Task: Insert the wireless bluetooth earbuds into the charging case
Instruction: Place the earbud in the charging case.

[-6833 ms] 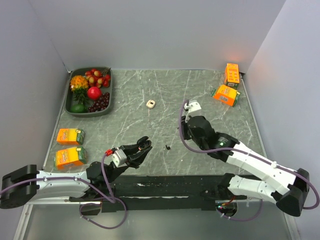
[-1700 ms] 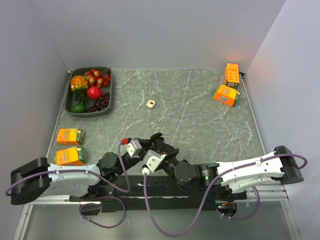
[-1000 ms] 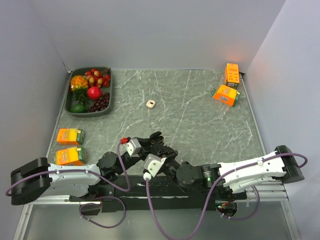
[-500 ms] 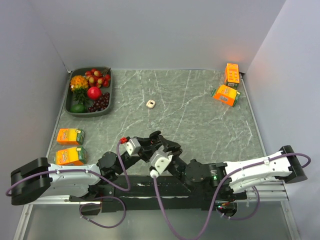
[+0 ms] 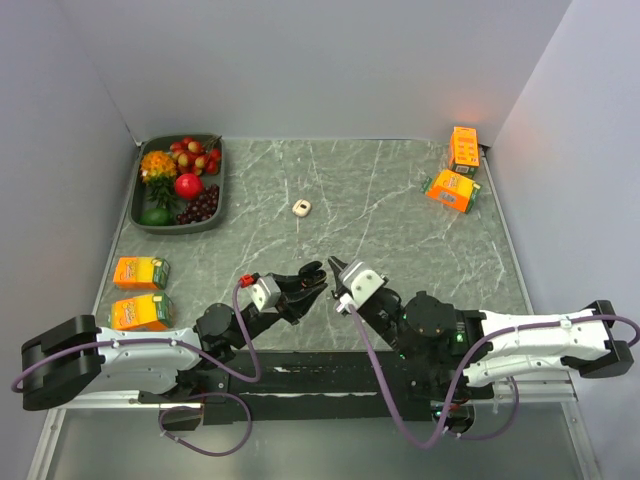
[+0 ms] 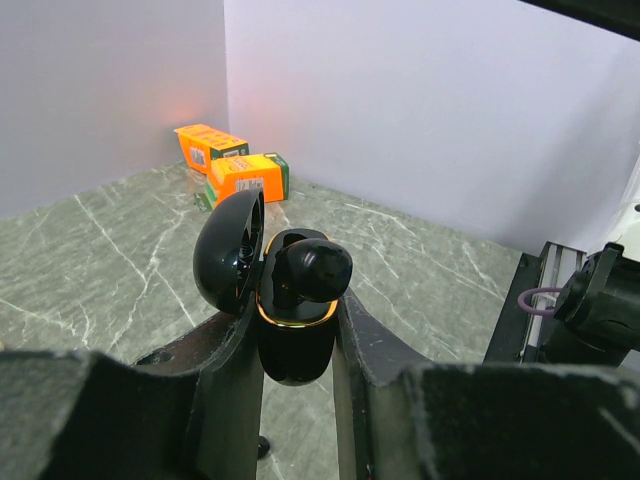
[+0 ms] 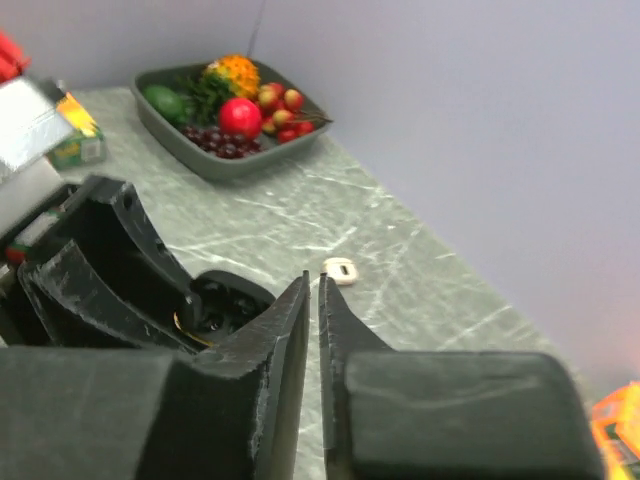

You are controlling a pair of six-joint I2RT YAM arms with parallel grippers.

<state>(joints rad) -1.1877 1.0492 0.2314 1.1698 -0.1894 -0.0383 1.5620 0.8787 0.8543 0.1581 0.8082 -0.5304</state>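
Now left claw (image 6: 296, 362) clamps open charging case (image 6: 297, 318), earbud (image 6: 311, 268) seated inside; right claw (image 7: 312, 284) fingers nearly touching.

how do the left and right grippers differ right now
The left gripper is shut on the open charging case; the right gripper holds nothing visible, its jaws almost shut. The left gripper's tips point up-right in the top view, the right gripper's up-left. Both are black and close together.

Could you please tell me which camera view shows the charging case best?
Left wrist: the charging case sits open, close-up, in the left claw. Right wrist shows only part of it; from the top it is barely visible.
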